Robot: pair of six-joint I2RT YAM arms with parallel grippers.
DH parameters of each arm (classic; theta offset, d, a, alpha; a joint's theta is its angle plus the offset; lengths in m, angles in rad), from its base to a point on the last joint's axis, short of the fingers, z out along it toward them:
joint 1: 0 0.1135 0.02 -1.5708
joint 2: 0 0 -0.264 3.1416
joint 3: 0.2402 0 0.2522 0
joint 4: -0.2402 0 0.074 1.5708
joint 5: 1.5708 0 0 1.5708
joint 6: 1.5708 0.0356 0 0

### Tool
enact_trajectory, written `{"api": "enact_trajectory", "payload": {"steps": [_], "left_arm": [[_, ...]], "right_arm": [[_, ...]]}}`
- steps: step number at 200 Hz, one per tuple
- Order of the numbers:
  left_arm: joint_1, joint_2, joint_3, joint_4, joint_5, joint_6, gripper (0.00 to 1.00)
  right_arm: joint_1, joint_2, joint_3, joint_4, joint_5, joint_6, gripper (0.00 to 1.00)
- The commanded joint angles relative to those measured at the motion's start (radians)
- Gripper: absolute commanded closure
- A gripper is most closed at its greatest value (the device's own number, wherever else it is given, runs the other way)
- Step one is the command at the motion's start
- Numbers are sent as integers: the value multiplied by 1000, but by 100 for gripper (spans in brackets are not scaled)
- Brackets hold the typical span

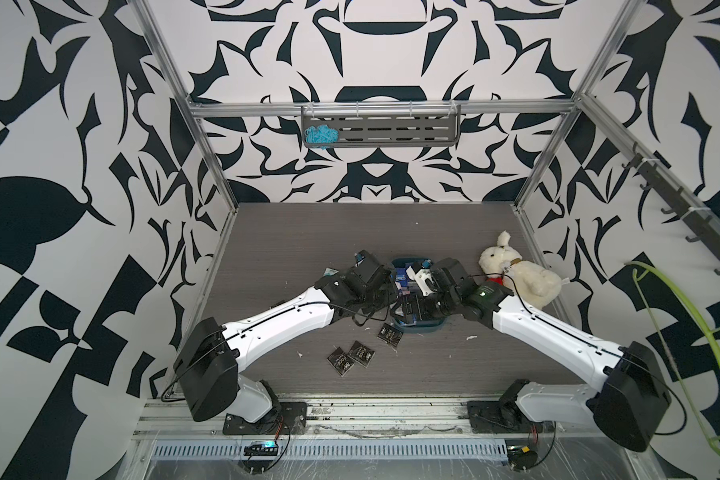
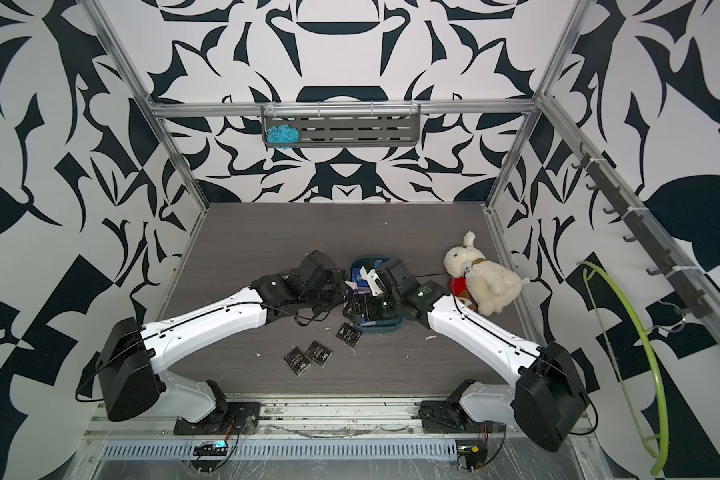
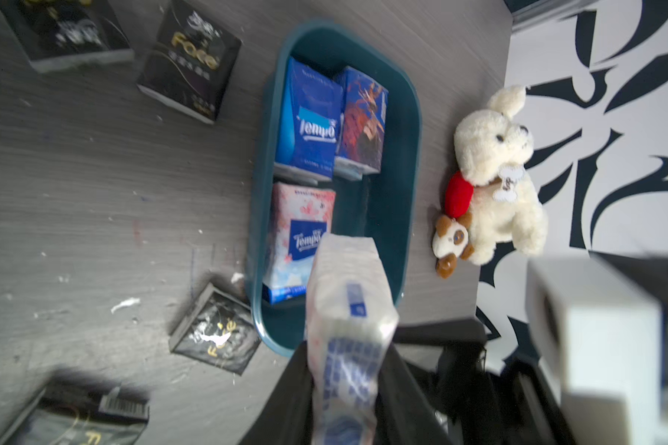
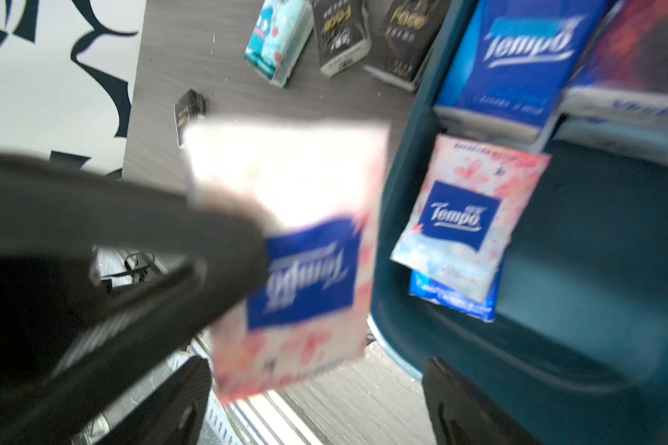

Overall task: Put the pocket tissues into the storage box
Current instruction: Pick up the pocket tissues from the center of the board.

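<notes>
The storage box (image 3: 411, 162), a dark teal tub, holds a blue packet (image 3: 309, 119), a dark red-blue one (image 3: 363, 119) and a pink-white one (image 3: 297, 239). My left gripper (image 3: 348, 358) is shut on another pink-white packet of pocket tissues (image 3: 348, 308), held on edge above the box's near end. In the right wrist view that packet (image 4: 297, 239) hangs just ahead of my right gripper (image 4: 324, 404), which is open and empty. Three black packets (image 1: 390, 333) (image 1: 360, 354) (image 1: 338, 360) lie on the table in front of the box (image 1: 422, 328). Black packets (image 4: 340, 34) and a teal one (image 4: 278, 42) lie left of it.
A cream plush dog (image 1: 516, 274) lies right of the box by the right wall. A grey slotted shelf (image 1: 400, 131) with blue yarn (image 1: 319, 135) hangs on the back wall. A green hoop (image 1: 682, 353) stands at the far right. Small white scraps dot the table (image 1: 308, 237).
</notes>
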State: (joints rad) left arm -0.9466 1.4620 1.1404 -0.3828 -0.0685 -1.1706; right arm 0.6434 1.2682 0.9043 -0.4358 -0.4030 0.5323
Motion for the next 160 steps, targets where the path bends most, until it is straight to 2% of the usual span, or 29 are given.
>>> {"api": "enact_trajectory", "payload": {"steps": [1, 40, 69, 84, 99, 135, 160], "left_arm": [[-23, -28, 6, 14, 69, 17, 70], [-31, -40, -4, 17, 97, 23, 70], [-31, -51, -9, 18, 115, 33, 70], [-31, -55, -17, 21, 126, 34, 70], [-31, -57, -25, 24, 138, 36, 71], [-31, -52, -23, 25, 171, 53, 71], [-29, -46, -7, 19, 211, 74, 71]], "right_arm": [[-13, 19, 67, 79, -42, -12, 12], [-13, 77, 107, 104, -96, -21, 16], [-13, 103, 115, 146, -136, -7, 26], [-13, 109, 117, 172, -159, 4, 28], [-12, 117, 126, 187, -182, 5, 26], [-13, 131, 144, 185, -208, -20, 7], [-13, 133, 165, 163, -207, -61, 4]]}}
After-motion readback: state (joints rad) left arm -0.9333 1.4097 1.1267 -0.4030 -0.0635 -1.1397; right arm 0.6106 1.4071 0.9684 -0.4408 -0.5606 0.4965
